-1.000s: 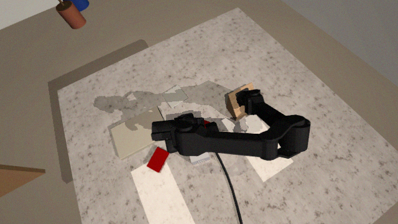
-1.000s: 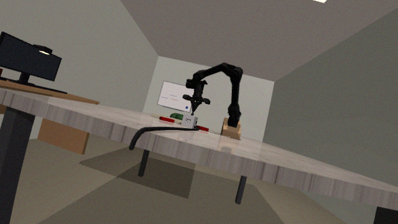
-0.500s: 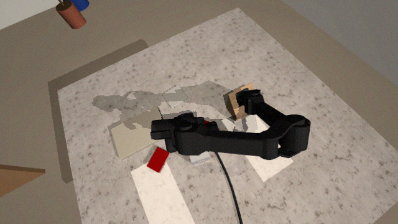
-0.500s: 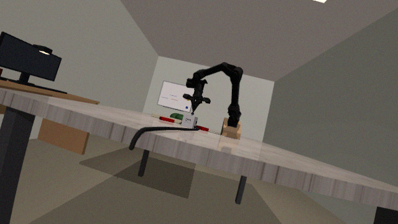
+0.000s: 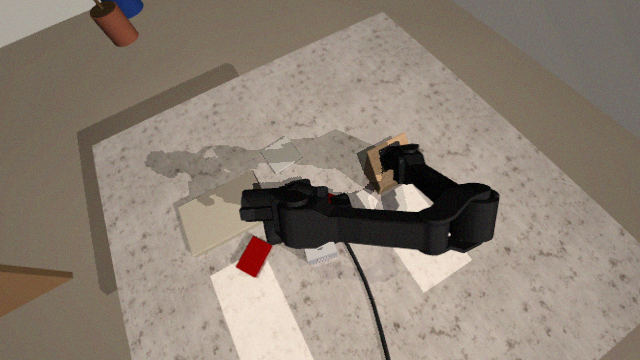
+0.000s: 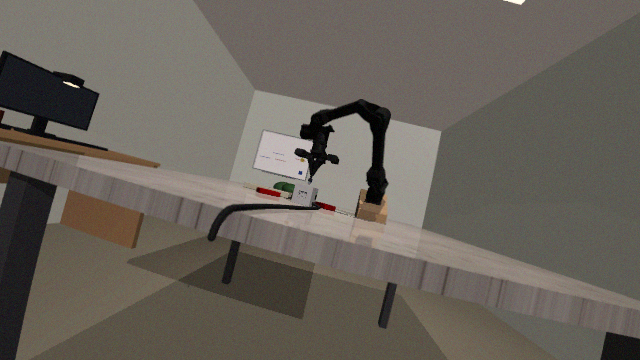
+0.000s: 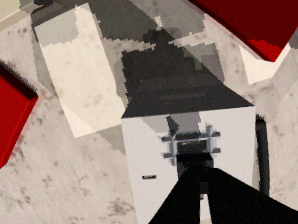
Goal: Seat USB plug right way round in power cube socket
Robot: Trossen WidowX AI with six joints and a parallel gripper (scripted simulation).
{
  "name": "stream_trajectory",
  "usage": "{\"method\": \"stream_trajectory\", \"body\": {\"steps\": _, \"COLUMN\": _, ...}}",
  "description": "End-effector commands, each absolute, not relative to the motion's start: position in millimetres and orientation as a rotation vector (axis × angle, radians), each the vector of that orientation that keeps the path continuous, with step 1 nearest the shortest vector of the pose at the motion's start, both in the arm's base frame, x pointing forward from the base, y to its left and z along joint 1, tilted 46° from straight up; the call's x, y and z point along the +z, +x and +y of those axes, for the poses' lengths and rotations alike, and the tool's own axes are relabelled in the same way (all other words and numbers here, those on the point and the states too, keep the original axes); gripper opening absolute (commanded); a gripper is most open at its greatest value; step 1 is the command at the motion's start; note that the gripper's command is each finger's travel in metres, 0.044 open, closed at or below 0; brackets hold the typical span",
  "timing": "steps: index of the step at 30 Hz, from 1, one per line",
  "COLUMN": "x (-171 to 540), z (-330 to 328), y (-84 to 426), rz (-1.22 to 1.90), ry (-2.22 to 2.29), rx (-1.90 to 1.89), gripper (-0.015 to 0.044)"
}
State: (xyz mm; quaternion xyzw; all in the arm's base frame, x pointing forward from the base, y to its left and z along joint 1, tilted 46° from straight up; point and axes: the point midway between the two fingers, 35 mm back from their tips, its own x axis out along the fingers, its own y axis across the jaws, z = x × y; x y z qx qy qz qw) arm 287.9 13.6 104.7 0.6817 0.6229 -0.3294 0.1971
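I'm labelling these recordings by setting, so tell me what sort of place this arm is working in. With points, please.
Probably an office or computer workroom: a monitor [image 6: 47, 92] stands on a wooden desk [image 6: 75, 148], and a whiteboard [image 6: 277, 154] with small coloured marks hangs on the far wall.

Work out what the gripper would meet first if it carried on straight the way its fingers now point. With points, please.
Beyond the USB plug clamped in the gripper [image 6: 310, 176] [image 7: 204, 172], the white power cube [image 5: 320, 252] [image 6: 303, 194] [image 7: 145, 150] looks first in line, at its top face; the remaining gap is hard to judge.

speckled stone-look tabletop [image 5: 310, 95] [image 7: 100, 165]
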Motion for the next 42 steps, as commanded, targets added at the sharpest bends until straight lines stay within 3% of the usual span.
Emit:
{"method": "stream_trajectory", "body": {"steps": 1, "x": 106.6, "z": 11.2, "y": 288.0, "rz": 1.744, "ry": 1.902, "rx": -0.921, "gripper": 0.0}}
{"method": "stream_trajectory", "body": {"steps": 21, "x": 113.7, "z": 4.0, "y": 287.9, "rz": 1.746, "ry": 1.896, "rx": -0.906, "gripper": 0.0}}
{"method": "stream_trajectory", "body": {"steps": 42, "x": 113.0, "z": 4.8, "y": 287.9, "rz": 1.764, "ry": 1.552, "rx": -0.392, "gripper": 0.0}}
